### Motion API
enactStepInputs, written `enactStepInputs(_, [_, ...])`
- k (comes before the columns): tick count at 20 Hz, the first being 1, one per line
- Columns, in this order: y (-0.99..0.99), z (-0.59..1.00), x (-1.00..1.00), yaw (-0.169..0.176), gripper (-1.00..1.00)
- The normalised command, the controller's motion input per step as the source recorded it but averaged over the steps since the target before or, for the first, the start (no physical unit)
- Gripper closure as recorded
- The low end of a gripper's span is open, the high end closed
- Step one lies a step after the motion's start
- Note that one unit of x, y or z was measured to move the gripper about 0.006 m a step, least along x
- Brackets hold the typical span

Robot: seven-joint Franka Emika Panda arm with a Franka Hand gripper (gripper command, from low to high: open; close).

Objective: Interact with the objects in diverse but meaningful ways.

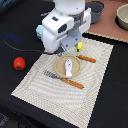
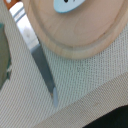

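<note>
While the jaws' state cannot be told, a descent could knock the knife (image 2: 42, 67) beside the plate (image 2: 75, 35).

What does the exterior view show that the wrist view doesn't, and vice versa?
Exterior only: the red tomato on the black surface, the dark grey pot, the fork and the whole placemat. Wrist only: a close look at the knife blade; the gripper itself isn't visible there. Both: the wooden plate with the small white piece on it.

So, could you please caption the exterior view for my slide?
Panda arm over a placemat set with plate, knife and fork; tomato aside.
</note>
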Motion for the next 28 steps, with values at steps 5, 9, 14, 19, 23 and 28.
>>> enactStepInputs(5, [-0.22, -0.18, 0.17, -0.121, -1.00])
enactStepInputs(9, [-0.09, -0.04, 0.49, -0.104, -1.00])
enactStepInputs(14, [0.00, 0.00, 0.79, -0.100, -1.00])
enactStepInputs(19, [-0.07, -0.06, 0.50, -0.064, -1.00])
enactStepInputs(23, [-0.13, -0.01, 0.00, -0.023, -1.00])
enactStepInputs(28, [-0.10, 0.12, -0.12, -0.003, -1.00])
